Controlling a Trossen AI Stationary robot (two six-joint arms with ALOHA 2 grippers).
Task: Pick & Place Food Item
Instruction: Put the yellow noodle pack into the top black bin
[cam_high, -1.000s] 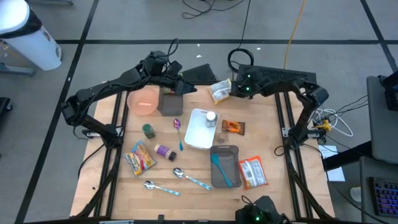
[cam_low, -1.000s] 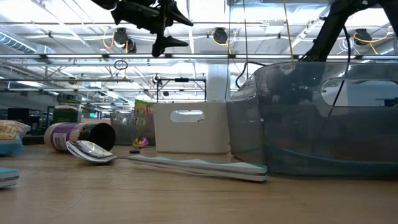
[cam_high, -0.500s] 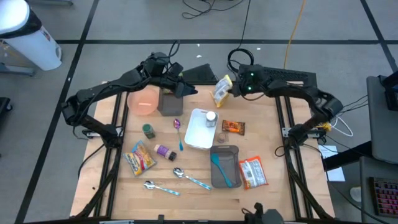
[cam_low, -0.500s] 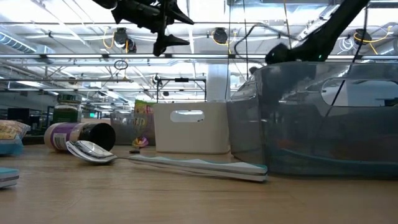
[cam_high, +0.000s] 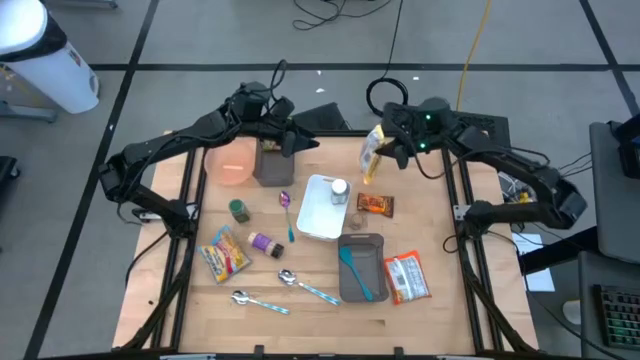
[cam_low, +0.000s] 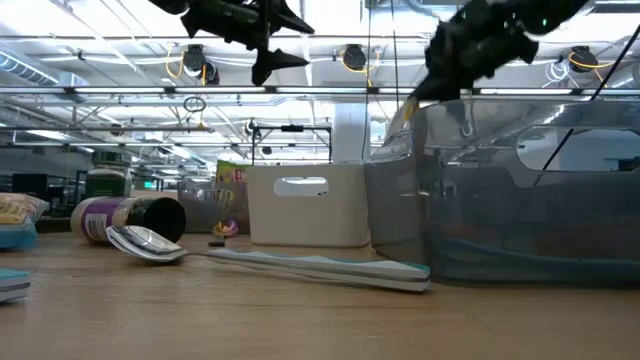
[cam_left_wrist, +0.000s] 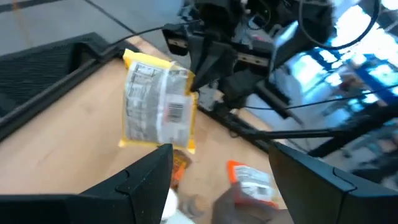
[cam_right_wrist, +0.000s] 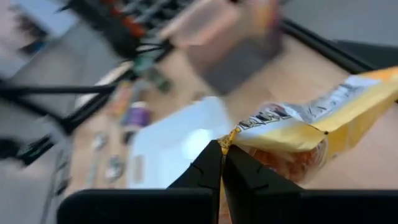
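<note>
A yellow food packet (cam_high: 372, 155) hangs in the air over the table's far side, with my right gripper (cam_high: 397, 150) shut on it. The left wrist view shows the packet's printed back (cam_left_wrist: 158, 106). The right wrist view shows it (cam_right_wrist: 311, 127) past my shut fingers. My left gripper (cam_high: 295, 143) hovers open above a grey container (cam_high: 272, 165) at the far left, holding nothing. In the low view both grippers are high up: left (cam_low: 268, 45), right (cam_low: 470, 45). My right gripper pinches the packet's sealed upper corner (cam_right_wrist: 232, 135) between its two fingertips. The fingers come nearly level from the table's right side. The packet hangs upright below that corner (cam_left_wrist: 188, 79), lifted clear of the table.
A white tray (cam_high: 318, 215) with a small jar (cam_high: 340, 188) sits mid-table. Beside it lie an orange packet (cam_high: 376, 204), a grey bin with a teal spatula (cam_high: 360, 268) and a red-white packet (cam_high: 406, 277). Left of it are a pink bowl (cam_high: 230, 162), small jars, spoons and a snack bag (cam_high: 225, 253).
My right gripper has risen from the table's far edge, drawn toward the right and rolled, taking the yellow packet with it. The packet, which lay flat on the table, has tipped up and now hangs clear. My left gripper has stayed in place.
</note>
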